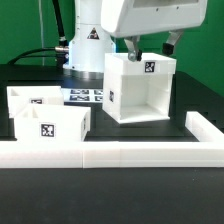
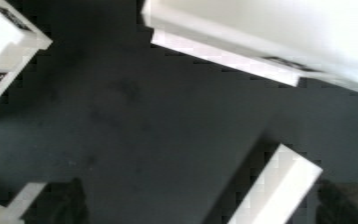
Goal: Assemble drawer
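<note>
- Bench top is matt black and takes up most of the scene, with faint dull reflections on it.
- Behind it, a flat green backdrop closes off the room, and dark cables trail down beside the robot's base.
- The drawer housing stands upright on the bench, toward the exterior view's right of centre. Its open face looks toward the camera and a square tag sits on the front panel above it.
- The nearer tray and the farther tray sit open-top at the exterior view's left, close together and well apart from the housing. I cannot tell whether they touch.
- The marker board lies flat between the trays and the housing, in front of the base.
- A long low white rail runs along the front and turns back at the exterior view's right end.
- The white arm hangs in front of the housing with its jaws spread wide and nothing between them. The blurred wrist view shows dark bench and the white rail's end in that gap.
</note>
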Tool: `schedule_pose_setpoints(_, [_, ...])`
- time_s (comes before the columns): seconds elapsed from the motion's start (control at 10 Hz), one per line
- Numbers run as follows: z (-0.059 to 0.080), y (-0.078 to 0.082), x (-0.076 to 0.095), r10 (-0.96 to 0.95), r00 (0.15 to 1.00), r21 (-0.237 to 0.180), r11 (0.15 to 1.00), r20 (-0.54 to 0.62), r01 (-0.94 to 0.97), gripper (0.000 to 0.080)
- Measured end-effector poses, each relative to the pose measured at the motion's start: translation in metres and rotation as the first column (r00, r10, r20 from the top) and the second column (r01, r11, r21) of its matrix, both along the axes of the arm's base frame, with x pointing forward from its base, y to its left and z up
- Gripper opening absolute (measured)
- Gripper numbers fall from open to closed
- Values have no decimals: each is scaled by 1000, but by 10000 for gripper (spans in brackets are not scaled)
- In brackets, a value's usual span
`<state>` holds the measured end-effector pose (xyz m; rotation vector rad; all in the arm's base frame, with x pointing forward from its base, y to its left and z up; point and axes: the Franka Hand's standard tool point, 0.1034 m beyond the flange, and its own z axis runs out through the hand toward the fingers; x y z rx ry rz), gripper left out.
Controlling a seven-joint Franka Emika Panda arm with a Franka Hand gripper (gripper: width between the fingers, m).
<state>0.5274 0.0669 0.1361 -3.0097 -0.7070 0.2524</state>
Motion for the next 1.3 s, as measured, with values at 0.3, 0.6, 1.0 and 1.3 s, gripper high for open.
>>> schedule_pose_setpoints(0.3, [-1, 1, -1, -70, 998, -11, 997, 1, 70, 650])
schedule_pose_setpoints(0.6, [16, 16, -34, -65, 996, -14, 998, 59, 66, 650])
schedule_pose_setpoints(1.0, [17, 19, -66, -84, 994, -5, 996, 75, 85, 650])
schedule_pose_setpoints(1.3, [5, 26, -71, -158, 984, -5, 987, 83, 159, 650])
